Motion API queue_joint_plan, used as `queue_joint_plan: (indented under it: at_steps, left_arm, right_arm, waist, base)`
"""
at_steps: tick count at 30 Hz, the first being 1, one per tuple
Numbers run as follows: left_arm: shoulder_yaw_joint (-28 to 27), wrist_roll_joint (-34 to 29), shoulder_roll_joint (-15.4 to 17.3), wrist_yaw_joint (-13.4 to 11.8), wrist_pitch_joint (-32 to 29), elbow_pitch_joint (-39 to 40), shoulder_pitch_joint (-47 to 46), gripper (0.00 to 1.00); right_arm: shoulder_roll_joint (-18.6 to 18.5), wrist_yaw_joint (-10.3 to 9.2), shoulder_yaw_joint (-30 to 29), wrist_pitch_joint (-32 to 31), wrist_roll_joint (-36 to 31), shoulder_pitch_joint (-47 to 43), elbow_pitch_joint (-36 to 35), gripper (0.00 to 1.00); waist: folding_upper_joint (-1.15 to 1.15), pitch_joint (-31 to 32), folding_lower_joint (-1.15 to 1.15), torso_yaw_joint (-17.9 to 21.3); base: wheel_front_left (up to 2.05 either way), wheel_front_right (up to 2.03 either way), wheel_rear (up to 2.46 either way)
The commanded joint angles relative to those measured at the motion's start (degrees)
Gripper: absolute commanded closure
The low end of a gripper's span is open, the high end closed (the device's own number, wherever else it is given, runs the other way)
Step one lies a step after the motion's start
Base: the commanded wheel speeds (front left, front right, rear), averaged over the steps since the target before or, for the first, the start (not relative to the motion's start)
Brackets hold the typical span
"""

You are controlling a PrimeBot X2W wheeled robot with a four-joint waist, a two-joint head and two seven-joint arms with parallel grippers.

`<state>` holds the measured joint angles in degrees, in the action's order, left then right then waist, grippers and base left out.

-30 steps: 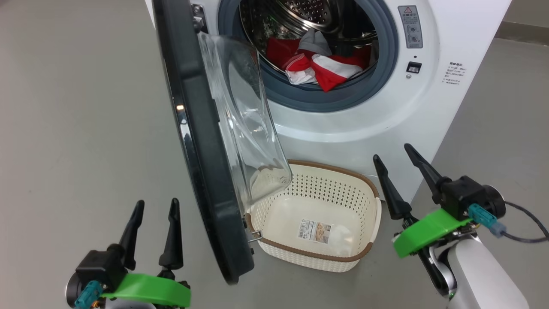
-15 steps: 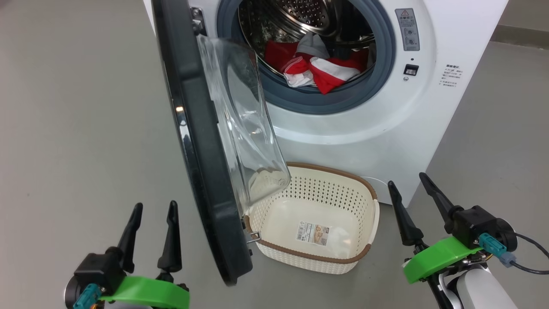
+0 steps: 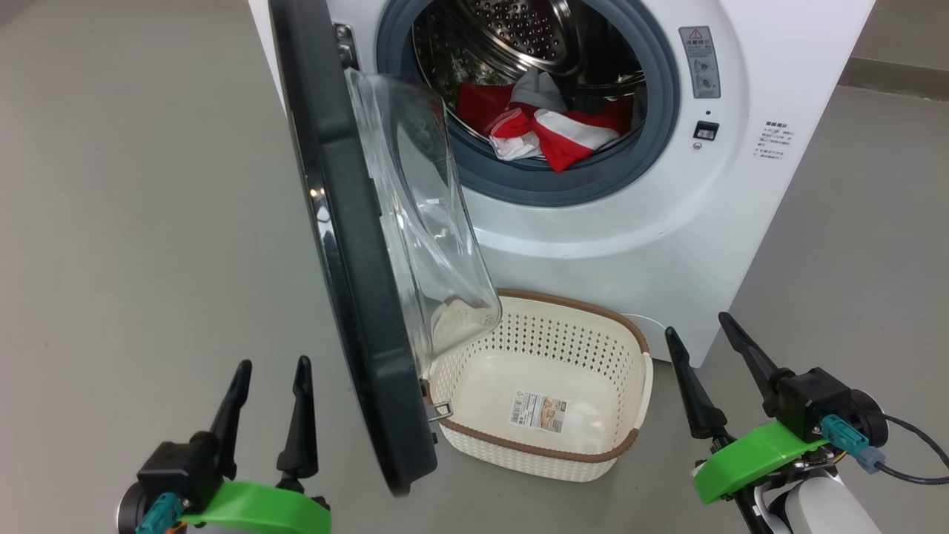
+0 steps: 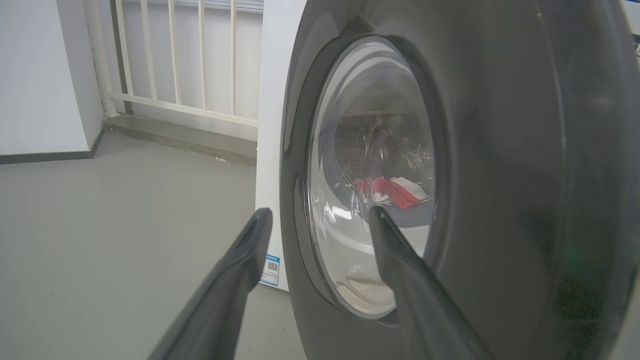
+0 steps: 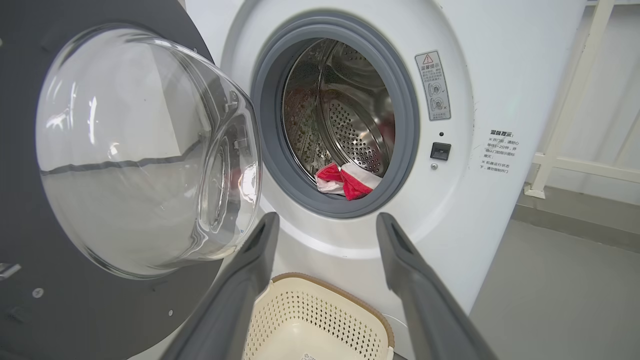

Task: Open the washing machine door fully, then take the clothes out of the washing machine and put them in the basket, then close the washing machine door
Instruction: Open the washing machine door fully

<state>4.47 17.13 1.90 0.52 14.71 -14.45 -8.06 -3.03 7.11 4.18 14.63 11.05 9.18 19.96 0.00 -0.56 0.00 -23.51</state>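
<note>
Washing machine door (image 3: 348,245) stands ajar before me; red-white clothes (image 3: 552,130) in washing machine (image 3: 667,222) drum; basket (image 3: 541,452) empty on floor below.

The left gripper (image 3: 274,362) and the right gripper (image 3: 696,323) each have two long dark fingers (image 3: 299,430) that taper to narrow blunt tips. The fingers rise from a boxy black housing (image 3: 804,397), and at its base sits a bright green plastic bracket (image 3: 749,456) with rounded edges. A teal connector (image 3: 838,432) plugs into the outer side of each housing; just behind the right one a grey-blue plug (image 3: 869,458) trails a thin black cable (image 3: 908,475), and below that bracket the forearm (image 3: 815,512) is glossy white.
</note>
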Motion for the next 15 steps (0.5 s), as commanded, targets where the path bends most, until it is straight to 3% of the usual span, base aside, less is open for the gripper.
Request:
queue_joint_plan:
  at_steps: [1,3,4,5,9,15]
  left_arm:
    - [-1.6,-0.4,1.0,0.1,0.3,0.8,-0.5,0.00]
    - [-1.5,-0.2,1.0,0.3,0.3,0.6,-0.5,0.00]
    - [-1.5,-0.1,1.0,0.5,0.3,0.7,-0.5,0.55]
    - [-1.6,-0.3,1.0,0.6,0.3,1.0,-0.6,1.00]
    - [-1.5,0.3,1.0,0.5,0.3,2.0,-0.8,1.00]
    - [-1.9,0.4,1.0,-1.5,0.3,7.0,-2.7,1.00]
  right_arm:
    - [0.1,0.37,1.3,0.4,0.7,0.3,-1.3,0.00]
    - [0.1,0.37,1.4,0.4,0.8,0.3,-1.3,0.00]
    - [0.1,0.37,1.4,0.4,0.8,0.3,-1.3,0.00]
    - [0.1,0.37,1.5,0.4,0.8,0.3,-1.2,0.00]
    - [0.1,0.37,1.5,0.4,1.1,0.1,-1.1,0.00]
    - [0.1,0.37,1.5,0.4,1.5,-0.2,-1.1,0.00]
  waist:
    - [0.00,0.1,0.00,0.0]
    - [0.00,0.2,0.00,0.1]
    - [0.00,0.2,0.00,0.1]
    - [0.00,0.3,0.00,0.1]
    - [0.00,0.6,0.00,0.2]
    - [0.00,1.1,0.00,0.4]
  base:
    - [0.00,0.00,0.00]
    - [0.00,0.00,0.00]
    - [0.00,0.00,0.00]
    - [0.00,0.00,0.00]
    - [0.00,0.00,0.00]
    - [0.00,0.00,0.00]
